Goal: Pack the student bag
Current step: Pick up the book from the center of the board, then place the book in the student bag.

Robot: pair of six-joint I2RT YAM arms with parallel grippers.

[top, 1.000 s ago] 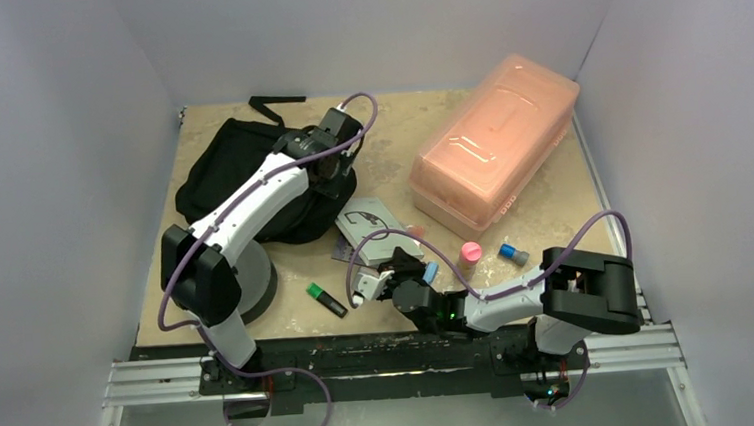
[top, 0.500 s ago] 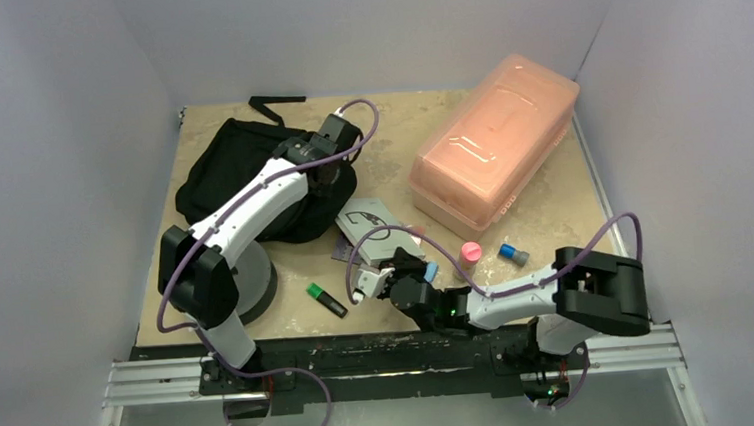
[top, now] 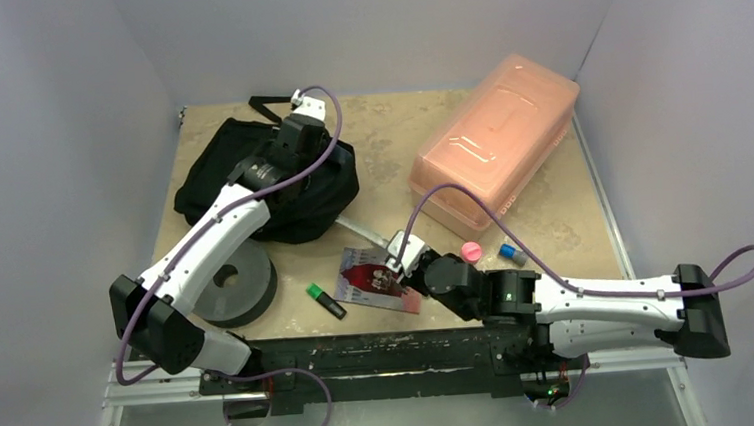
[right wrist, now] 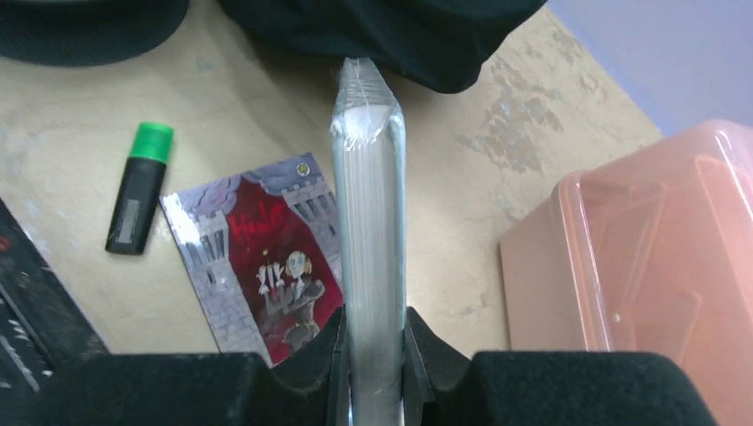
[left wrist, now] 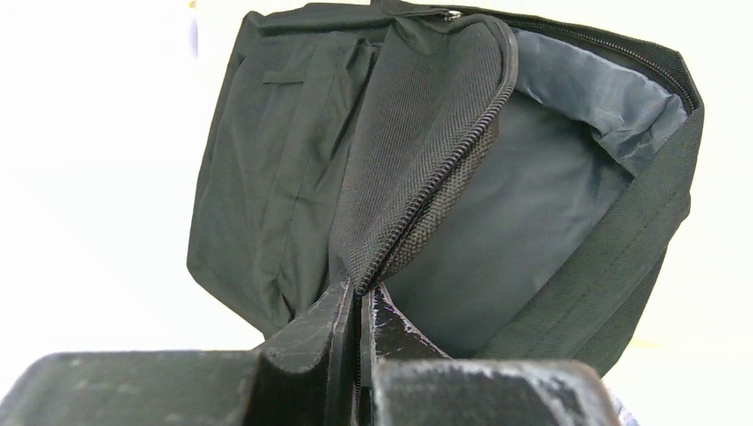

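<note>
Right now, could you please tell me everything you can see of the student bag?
The student bag is soft black woven fabric with grey lining, lying on the table at its far left. Its zippered flap is open, pinched at the zipper edge by the left end effector, exposing the compartment.

The beige table (top: pixel 388 142) carries the student bag (top: pixel 210 175), pink box (top: pixel 493 140), foam ring (top: pixel 258 283), marker (top: pixel 326 299) and booklet (top: pixel 368 282).

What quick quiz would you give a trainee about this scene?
1. True or false: the left gripper pinches the student bag by its zippered flap.
2. The right gripper holds: A a wrapped book, B a pencil, C a bottle?
3. What colour is the cap on the marker?
Key: 1 true; 2 A; 3 green.
</note>
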